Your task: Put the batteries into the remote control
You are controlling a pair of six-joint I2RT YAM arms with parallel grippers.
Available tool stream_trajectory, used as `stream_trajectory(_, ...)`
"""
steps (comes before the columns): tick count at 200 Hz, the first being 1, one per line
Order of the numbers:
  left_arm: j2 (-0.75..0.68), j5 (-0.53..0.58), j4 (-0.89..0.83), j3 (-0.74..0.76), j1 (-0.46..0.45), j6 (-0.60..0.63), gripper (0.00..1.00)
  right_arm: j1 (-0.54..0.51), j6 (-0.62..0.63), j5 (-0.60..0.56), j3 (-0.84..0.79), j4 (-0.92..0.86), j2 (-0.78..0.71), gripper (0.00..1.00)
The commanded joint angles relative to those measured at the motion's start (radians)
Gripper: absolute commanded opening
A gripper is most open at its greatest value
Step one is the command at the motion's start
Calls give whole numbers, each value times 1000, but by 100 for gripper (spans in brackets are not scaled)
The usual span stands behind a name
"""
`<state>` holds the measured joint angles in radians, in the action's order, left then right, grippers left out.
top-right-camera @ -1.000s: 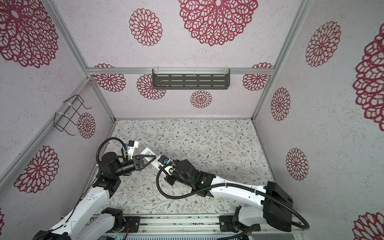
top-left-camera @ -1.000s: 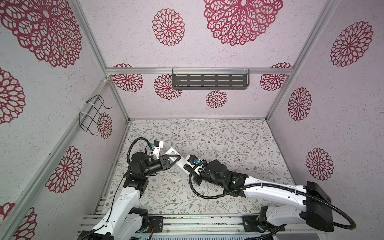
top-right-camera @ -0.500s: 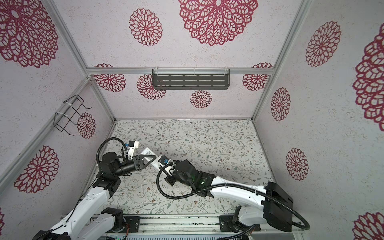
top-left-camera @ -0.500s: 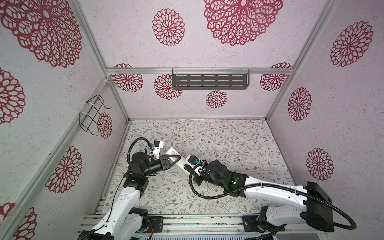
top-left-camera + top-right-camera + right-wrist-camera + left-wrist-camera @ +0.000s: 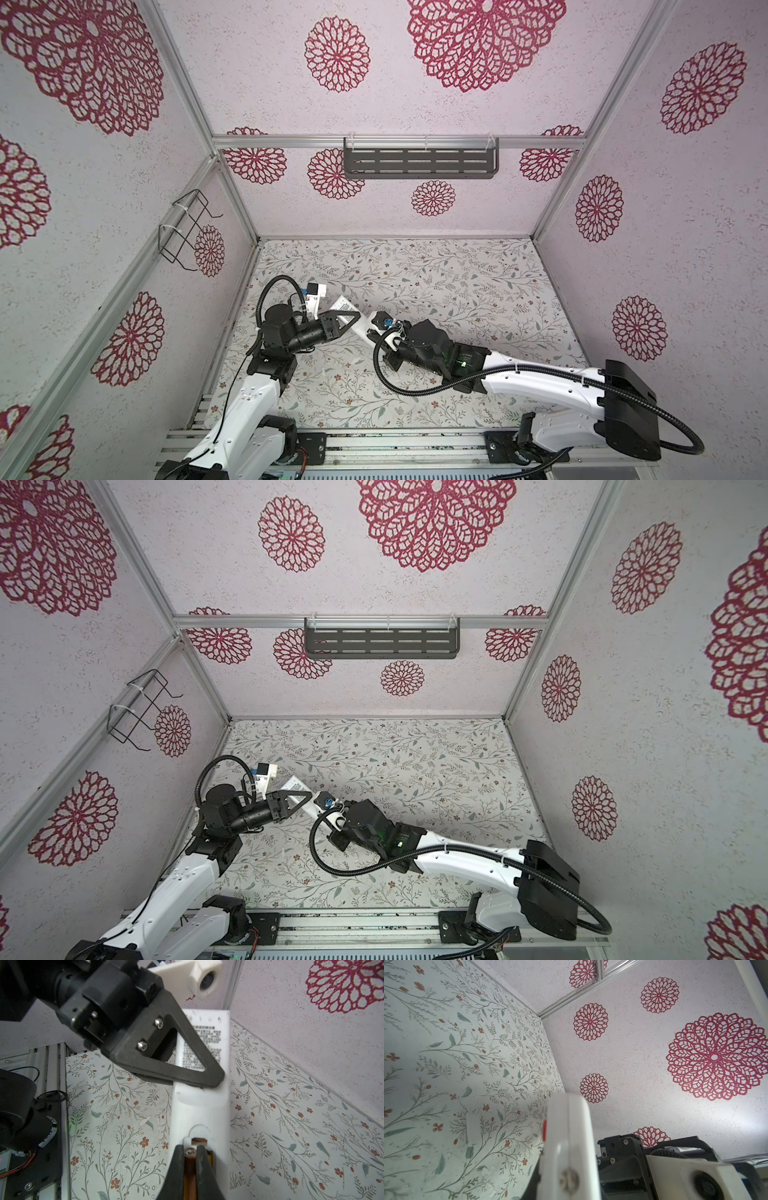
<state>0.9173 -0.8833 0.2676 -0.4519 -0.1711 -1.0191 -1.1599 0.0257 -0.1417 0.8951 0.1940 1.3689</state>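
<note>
**1. Position of parts**

- The remote control (image 5: pixel 199 1109) is held back side up, with the printed label facing the right wrist camera. In both top views it runs diagonally over the left half of the bench (image 5: pixel 291 1126).
- The left hand (image 5: pixel 207 1082) is clamped across the labelled end of the remote control. One black triangular finger lies flat on the back and the other is underneath.
- The right hand (image 5: pixel 191 1150) sits at the opposite end, over the open battery compartment.
- The right hand is closed on one orange battery (image 5: pixel 190 1174). The battery lies lengthwise in the compartment, with its pale end just short of the metal contact.
- An orange strip (image 5: pixel 211 1158) shows inside the compartment, just beside one finger of the right hand. What it is cannot be told.
- In the left wrist view the remote control (image 5: pixel 569 1126) appears edge-on, with a red mark on the face turned to the bench.
- A small white rectangular piece (image 5: pixel 473 1126) lies flat on the bench, apart from both hands.

**2. Arm pose**

- In a top view the left hand (image 5: pixel 347 318) points to the right, with the elbow raised.
- The right arm stretches low from its base across the middle. The right hand (image 5: pixel 376 322) is aligned with the long axis of the remote control and faces the left hand.
</note>
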Motion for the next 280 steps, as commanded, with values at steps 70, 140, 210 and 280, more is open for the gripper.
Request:
stream_trajectory(70,-23,-137,160,-39,-13,-69,0,43,-6,-29,-20,-258,71,8)
stream_trajectory(140,1,-128,150,-41,-13,-64,0,65,0,77,-32,-153,-37,23)
stream_trajectory(210,6,-118,109,-45,-13,-41,0,69,-7,155,-26,-126,-141,28)
stream_trajectory(280,-5,-112,84,-45,-13,-31,0,71,12,166,32,-137,-117,31)
